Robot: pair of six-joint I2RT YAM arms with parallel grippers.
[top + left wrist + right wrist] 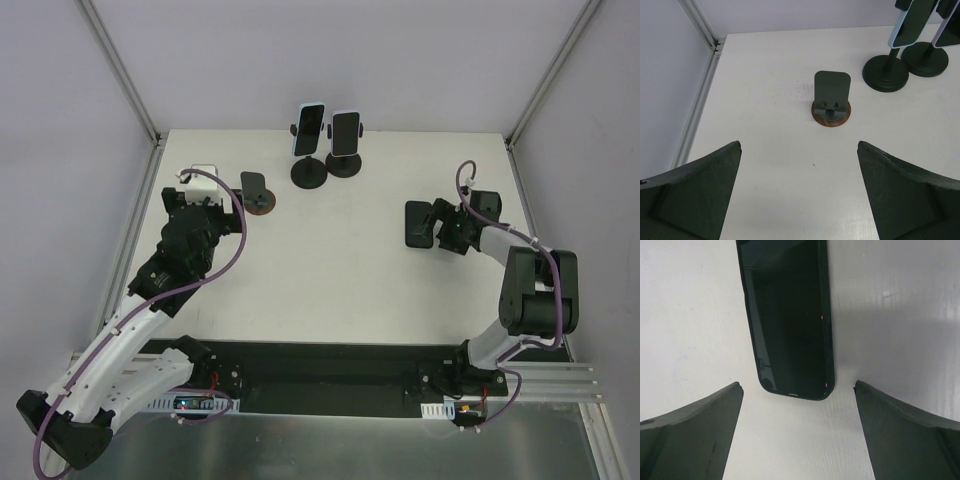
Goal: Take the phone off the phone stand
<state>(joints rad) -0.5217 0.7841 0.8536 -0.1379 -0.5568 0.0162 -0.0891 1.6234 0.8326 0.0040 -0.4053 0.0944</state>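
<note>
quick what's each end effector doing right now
Left end effector: open, holding nothing.
Right end effector: open, not gripping the phone ahead.

phone (418, 223): glossy black slab, lying flat on the table's right side
small stand (831, 97): dark plate upright on a round brown base, back-left
back phones (310, 129): two, held upright on black pedestal stands (308, 173), side by side

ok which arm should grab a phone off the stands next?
Left, likely. The left gripper is open with the nearest mounted phone in its wrist view. The right gripper points down at the flat phone.
</note>
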